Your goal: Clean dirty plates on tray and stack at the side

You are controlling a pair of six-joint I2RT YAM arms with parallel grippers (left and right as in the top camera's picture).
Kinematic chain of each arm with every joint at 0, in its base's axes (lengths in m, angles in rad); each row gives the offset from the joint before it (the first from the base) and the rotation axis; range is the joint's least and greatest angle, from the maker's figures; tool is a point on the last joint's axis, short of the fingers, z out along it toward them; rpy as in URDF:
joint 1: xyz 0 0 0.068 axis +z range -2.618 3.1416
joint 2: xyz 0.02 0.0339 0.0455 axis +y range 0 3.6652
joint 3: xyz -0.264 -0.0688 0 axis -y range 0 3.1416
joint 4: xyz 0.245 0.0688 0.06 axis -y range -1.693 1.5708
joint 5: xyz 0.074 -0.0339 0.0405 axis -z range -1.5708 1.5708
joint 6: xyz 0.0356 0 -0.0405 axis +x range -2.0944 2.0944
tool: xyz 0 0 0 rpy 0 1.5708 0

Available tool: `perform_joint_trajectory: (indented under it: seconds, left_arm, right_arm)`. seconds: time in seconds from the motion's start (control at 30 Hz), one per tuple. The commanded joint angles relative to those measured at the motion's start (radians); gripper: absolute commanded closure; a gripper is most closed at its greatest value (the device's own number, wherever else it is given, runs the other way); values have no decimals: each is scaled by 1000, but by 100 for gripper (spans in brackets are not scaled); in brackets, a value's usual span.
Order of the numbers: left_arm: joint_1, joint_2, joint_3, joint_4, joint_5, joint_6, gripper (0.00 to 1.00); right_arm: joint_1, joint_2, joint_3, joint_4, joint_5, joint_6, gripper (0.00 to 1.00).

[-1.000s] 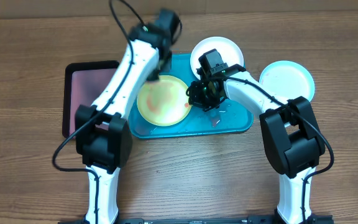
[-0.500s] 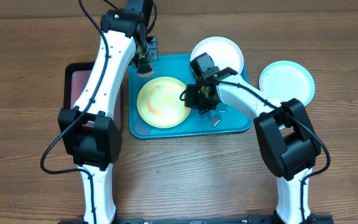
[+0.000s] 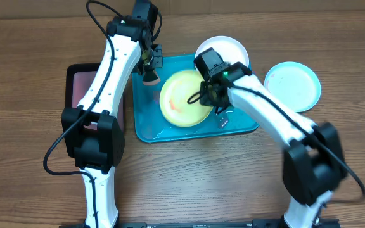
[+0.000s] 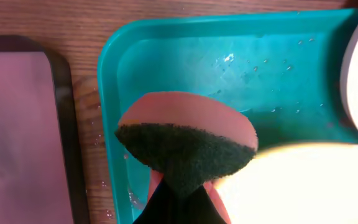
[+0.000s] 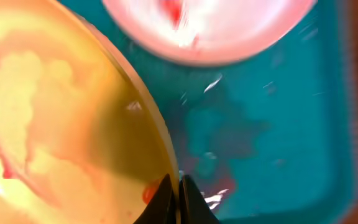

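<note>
Change noted: the yellow-green plate (image 3: 184,99) no longer lies flat at the left-centre of the tray (image 3: 146,123). A second ago it was there. Now it sits further right and toward the back, over the tray's middle. The right pincer (image 5: 174,196) is clamped on its right rim, fingertips pinched together over the edge. Whether the plate is fully off the tray floor I cannot tell; the wrist view suggests it is tilted.

The left arm has also shifted, drawing back to the tray's rear-left corner. The left pincer (image 4: 178,198) is closed on a sponge (image 4: 188,140) (salmon body, dark green scouring face turned to the camera), which hangs just beside the plate's edge, not touching it.

Reading: this looks like the set-up for a wipe, one arm presenting the plate and the other bringing the scrubber. Red-orange smears cover much of the plate's face, so cleaning of this one is not yet done.

Others: the white plate (image 3: 225,47) rests at the tray's back-right corner, with a red smear showing in the blurred wrist view. The pale blue plate (image 3: 292,85) lies on the wooden surface (image 3: 30,183) well right of the tray, with no smears I can make out. A black tray (image 3: 81,95) with a pinkish inside lies left.

Writing: no brand, label or lettering is legible anywhere.
</note>
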Motion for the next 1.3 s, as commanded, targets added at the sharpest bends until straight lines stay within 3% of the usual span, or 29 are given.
perform_joint_trajectory:
  seconds: [0.0, 0.33, 0.77, 1.27]
  left_arm:
    - [-5, -9, -16, 10, 9, 4, 96]
    - [-5, -9, -58, 37, 9, 4, 96]
    - [-5, -9, -58, 42, 8, 4, 96]
    - [-3, -9, -58, 41, 8, 4, 96]
  right_arm:
    - [65, -89, 37, -16, 366, -5, 96]
    - [225, -99, 37, -124, 906, 101, 96]
    - [390, -99, 37, -185, 1264, 104, 96]
    - [418, -102, 37, -187, 1340, 100, 96]
